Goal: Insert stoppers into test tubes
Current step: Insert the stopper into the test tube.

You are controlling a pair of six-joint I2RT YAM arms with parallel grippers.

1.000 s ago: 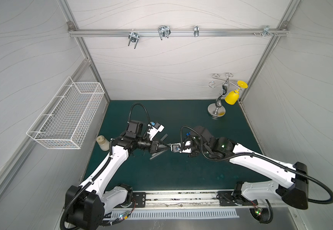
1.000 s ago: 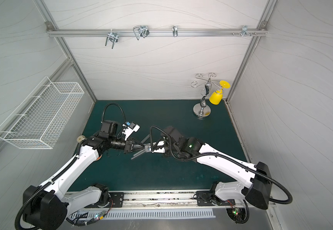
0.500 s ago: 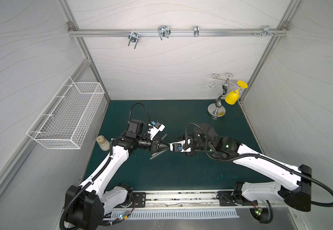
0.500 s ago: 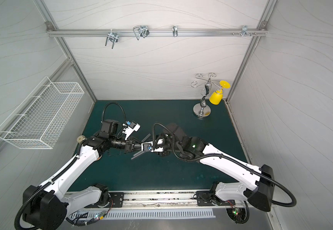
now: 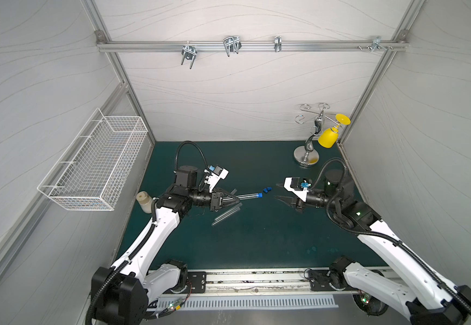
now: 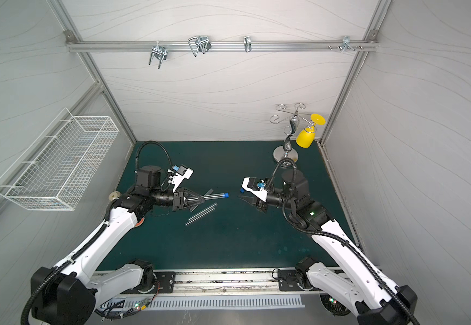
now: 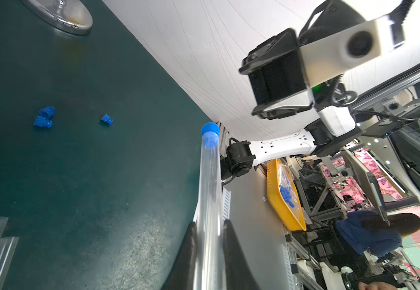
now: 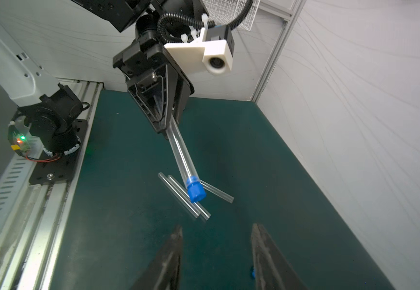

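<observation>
The left claw (image 5: pixel 235 198) is clamped tight on a clear test tube (image 5: pixel 247 195). It grips the tube by its back part, so most of the length sticks out past the fingertips, clear of the green tabletop (image 5: pixel 256 242) and pointing toward the right claw (image 5: pixel 276 192). A blue stopper (image 5: pixel 259 194) sits in the tube's far mouth. In the left wrist view the test tube (image 7: pixel 209 180) runs out between the two dark fingers (image 7: pixel 190 253), and the stopper (image 7: pixel 210 128) is seated partly inside the clear wall with its head outside. The right claw (image 8: pixel 217 236) stands apart from that plugged end, its jaws spread fairly wide with nothing between them. Three loose tubes (image 5: pixel 226 215) lie on the tabletop just under and beside the left claw's tips. Two lie side by side (image 8: pixel 185 197) and the third (image 8: pixel 217 192) lies at an angle near them. Three loose stoppers (image 7: pixel 43 118) rest on the tabletop beyond the plugged end, in the gap between the two claws. Two of them touch and one sits alone nearby.
</observation>
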